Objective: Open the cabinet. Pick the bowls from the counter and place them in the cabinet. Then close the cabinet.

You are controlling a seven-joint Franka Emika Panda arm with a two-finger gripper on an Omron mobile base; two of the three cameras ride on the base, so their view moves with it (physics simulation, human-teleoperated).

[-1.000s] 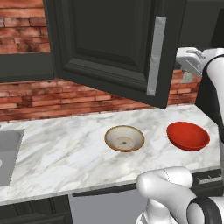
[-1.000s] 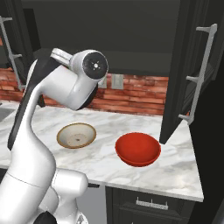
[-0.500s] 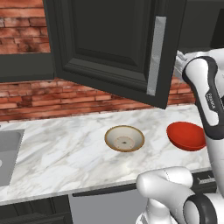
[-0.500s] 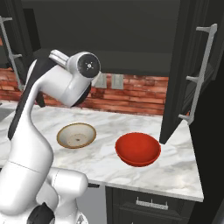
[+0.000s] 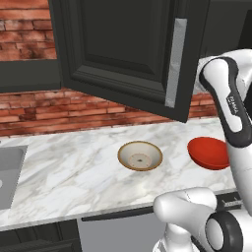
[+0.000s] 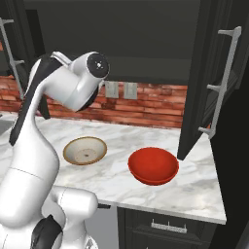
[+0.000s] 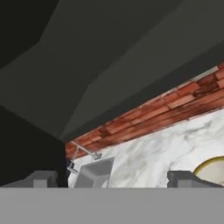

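The cabinet's [image 5: 123, 44] dark door hangs swung out over the counter [image 5: 74, 167], its silver bar handle [image 5: 176, 64] facing me; from the right its other door [image 6: 202, 82] also stands open. On the marble sit the tan-rimmed bowl [image 5: 140, 155] [image 6: 85, 150] and, to its right, the red bowl [image 5: 209, 152] [image 6: 153, 165]. My gripper [image 7: 113, 179] is open with nothing between its fingertips [image 7: 183, 178]. It looks along the cabinet's underside toward the brick wall, with the tan bowl's rim [image 7: 214, 168] at the lower right. My white arm [image 5: 226, 98] arches above the counter.
A grey sink basin [image 5: 7, 172] is set into the counter's left end, and its faucet [image 7: 83, 151] is seen from the hand. A brick backsplash [image 6: 146, 104] with wall outlets runs behind. Dark drawers [image 6: 165, 226] lie under the counter's right part.
The arm has shifted only a little and is still up beside the open door. The jaws stay open. Door and bowls have not moved.
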